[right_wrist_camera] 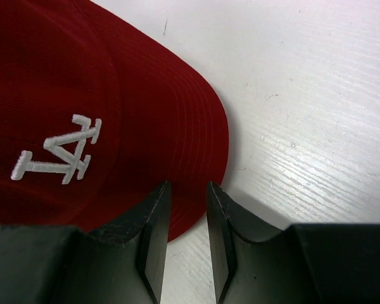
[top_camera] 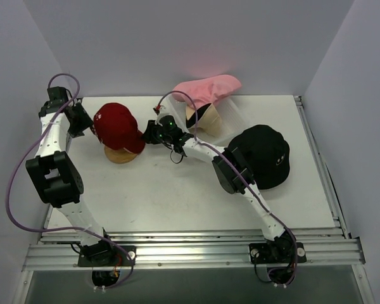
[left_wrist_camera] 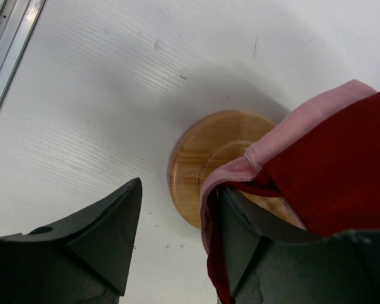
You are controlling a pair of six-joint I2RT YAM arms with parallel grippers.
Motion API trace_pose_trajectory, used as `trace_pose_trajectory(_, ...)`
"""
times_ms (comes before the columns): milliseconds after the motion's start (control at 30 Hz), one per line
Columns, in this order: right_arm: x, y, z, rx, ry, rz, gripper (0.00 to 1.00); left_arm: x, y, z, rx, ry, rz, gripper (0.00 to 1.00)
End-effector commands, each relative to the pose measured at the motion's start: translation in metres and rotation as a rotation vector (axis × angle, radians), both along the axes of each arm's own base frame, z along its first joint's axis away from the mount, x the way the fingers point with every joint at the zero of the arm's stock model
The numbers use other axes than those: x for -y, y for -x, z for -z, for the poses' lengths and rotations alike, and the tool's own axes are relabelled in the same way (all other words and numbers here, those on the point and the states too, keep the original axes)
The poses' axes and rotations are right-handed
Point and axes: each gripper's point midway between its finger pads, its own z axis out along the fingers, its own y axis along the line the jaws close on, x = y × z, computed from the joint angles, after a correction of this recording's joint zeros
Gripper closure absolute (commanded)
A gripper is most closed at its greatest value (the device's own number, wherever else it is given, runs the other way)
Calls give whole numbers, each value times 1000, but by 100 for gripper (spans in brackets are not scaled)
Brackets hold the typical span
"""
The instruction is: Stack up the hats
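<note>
A red cap (top_camera: 117,125) with white marks (right_wrist_camera: 57,152) sits on a wooden stand (top_camera: 121,156). In the left wrist view a pink fabric rim (left_wrist_camera: 304,120) shows under the red cap (left_wrist_camera: 342,164), above the stand's round base (left_wrist_camera: 206,152). My left gripper (top_camera: 90,126) is at the cap's back, open (left_wrist_camera: 177,221), and the hats' rim hangs over one finger (left_wrist_camera: 250,247). My right gripper (top_camera: 147,135) hovers over the brim's edge (right_wrist_camera: 196,126), its jaws narrowly apart (right_wrist_camera: 189,187) with nothing clamped. A pink hat (top_camera: 209,88) lies on something tan (top_camera: 209,123) at the back. The black bucket hat (top_camera: 264,155) lies to the right.
White walls close in the table (top_camera: 164,190) at the back and on both sides. A metal rail (top_camera: 190,247) runs along the near edge. The right arm's forearm (top_camera: 231,171) reaches across in front of the black hat.
</note>
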Motion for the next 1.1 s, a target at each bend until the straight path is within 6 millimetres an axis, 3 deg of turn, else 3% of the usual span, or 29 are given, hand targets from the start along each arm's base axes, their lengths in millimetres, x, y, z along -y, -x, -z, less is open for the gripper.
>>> trace_pose_trajectory(0, -21, 7, -18, 37, -59, -40, 75, -11, -3, 13, -17, -27, -36, 41)
trace_pose_trajectory(233, -19, 5, -23, 41, -59, -35, 75, -11, -3, 8, -11, -35, -33, 41)
trace_pose_trajectory(400, -8, 2, -35, 62, -31, -17, 74, -8, -1, -38, 76, -46, -20, 36)
trace_pose_trajectory(500, 7, -7, -59, 93, -26, 5, 74, -6, -1, -76, 145, -63, -1, 34)
trace_pose_trajectory(567, 17, -10, -79, 117, -25, 14, 74, -5, 3, -98, 182, -87, 12, 25)
trace_pose_trajectory(700, 37, -14, -106, 160, 12, 7, 73, -20, 17, -125, 218, -179, -53, 11)
trace_pose_trajectory(733, 40, -12, -122, 180, 5, 7, 73, -21, 19, -129, 225, -189, -64, 6)
trace_pose_trajectory(767, 45, -11, -123, 177, 13, 5, 73, -20, 22, -138, 250, -204, -74, 4)
trace_pose_trajectory(833, 50, -7, -141, 207, 20, 2, 72, -18, 27, -149, 278, -232, -88, 6)
trace_pose_trajectory(900, 56, -3, -148, 212, 44, 5, 71, -5, 33, -164, 322, -239, -70, 6)
trace_pose_trajectory(967, 66, 0, -173, 249, 53, 19, 71, 12, 38, -183, 374, -242, -42, 6)
trace_pose_trajectory(1000, 72, 2, -172, 240, 78, 30, 71, 20, 41, -189, 390, -243, -26, 6)
trace_pose_trajectory(1033, 82, 3, -195, 272, 73, 57, 70, 30, 44, -195, 406, -247, -3, 6)
trace_pose_trajectory(1067, 89, 6, -201, 278, 91, 65, 69, 41, 52, -209, 439, -252, 15, 6)
